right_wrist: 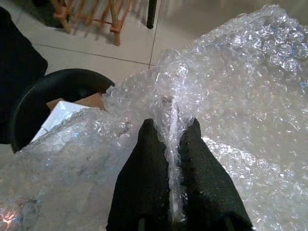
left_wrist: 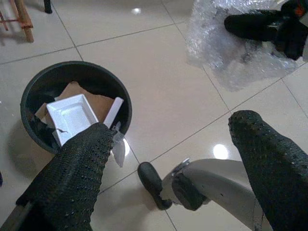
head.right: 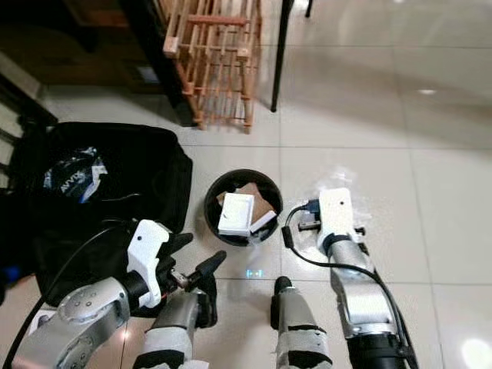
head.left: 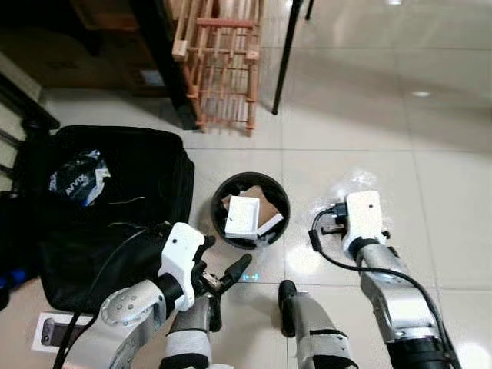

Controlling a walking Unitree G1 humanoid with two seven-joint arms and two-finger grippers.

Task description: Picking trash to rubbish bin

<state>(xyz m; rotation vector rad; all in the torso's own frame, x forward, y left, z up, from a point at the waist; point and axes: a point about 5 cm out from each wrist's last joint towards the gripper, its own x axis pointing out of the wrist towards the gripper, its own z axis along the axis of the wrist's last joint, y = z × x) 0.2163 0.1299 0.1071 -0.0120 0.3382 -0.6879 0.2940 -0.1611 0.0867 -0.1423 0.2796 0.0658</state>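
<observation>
Right gripper (right_wrist: 172, 139) jaws are being clenched on a sheet of bubble wrap (right_wrist: 226, 96), pinched in a fold between both fingers. The wrap is being held low over the tiled floor (head.left: 430, 138), just right of the black rubbish bin (head.left: 250, 209). Left gripper (left_wrist: 168, 159) jaws are being kept released, empty, near the bin. Cardboard (head.left: 257, 196) and a white tray (head.left: 242, 217) are sitting in the bin. A black bag (head.left: 108, 207) is lying to its left, a wooden rack (head.left: 223, 61) beyond.
</observation>
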